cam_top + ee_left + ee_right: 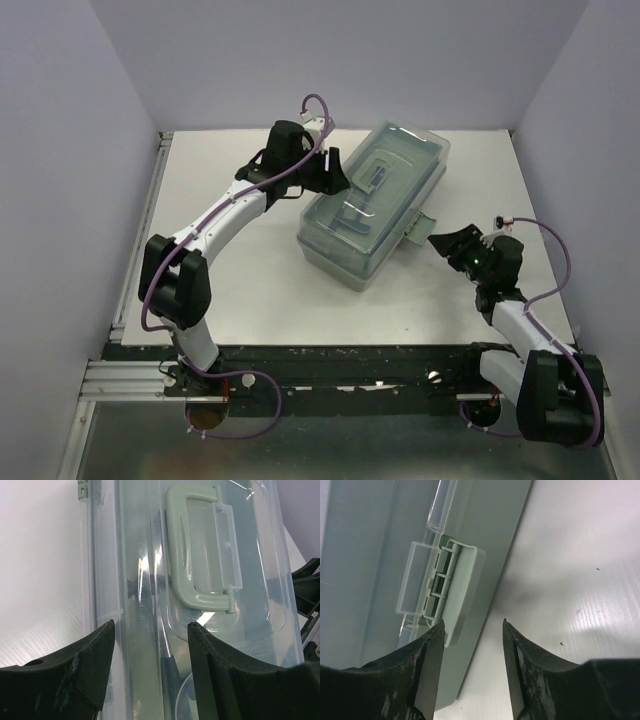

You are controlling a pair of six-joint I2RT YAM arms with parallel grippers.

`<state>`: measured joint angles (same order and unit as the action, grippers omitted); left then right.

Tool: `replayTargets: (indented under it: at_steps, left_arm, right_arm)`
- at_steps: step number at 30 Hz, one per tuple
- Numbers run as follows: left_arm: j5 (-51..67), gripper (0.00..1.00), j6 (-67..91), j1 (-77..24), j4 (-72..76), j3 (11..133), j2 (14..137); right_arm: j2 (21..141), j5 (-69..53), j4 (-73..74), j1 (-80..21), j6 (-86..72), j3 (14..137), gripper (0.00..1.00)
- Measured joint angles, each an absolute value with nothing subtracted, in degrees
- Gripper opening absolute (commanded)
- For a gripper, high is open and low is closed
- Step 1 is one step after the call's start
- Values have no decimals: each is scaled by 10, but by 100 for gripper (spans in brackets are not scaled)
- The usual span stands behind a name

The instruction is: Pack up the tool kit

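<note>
Toolbox: we see it (375, 205) in the upper centre of the top view, set askew on the white table (250, 290).
Lid: translucent and closed over the box (260, 555).
Handle: pale green, folded flat in the lid's recess, upper centre of the left wrist view (192, 550).
Tools: dark shapes (355, 210) show through the lid; we cannot tell which tools they are.
Latch: on the box's lower-right side (420, 225), swung outward from the wall; it lies left of centre in the right wrist view (457, 595).
Left gripper: at the box's upper-left edge (325, 170), fingers parted and holding nothing. In its wrist view (150, 625) the lid's long edge runs between them. We cannot tell whether they touch it.
Right gripper: right of the box, near the latch (445, 242), fingers parted and empty. In its wrist view (472, 622) one fingertip (432, 645) sits just beside the latch's lower end.
</note>
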<state>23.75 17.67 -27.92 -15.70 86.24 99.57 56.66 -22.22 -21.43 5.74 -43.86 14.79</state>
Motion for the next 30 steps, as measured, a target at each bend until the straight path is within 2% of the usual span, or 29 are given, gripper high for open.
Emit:
replayTargets:
  at_steps: [17, 30]
  left_arm:
    - [230, 57, 176, -279, -146, 852, 988]
    - [229, 54, 176, -279, -144, 852, 988]
  right_arm:
    - [708, -276, -411, 57, -482, 148, 35]
    - [697, -286, -436, 57, -495, 149, 31]
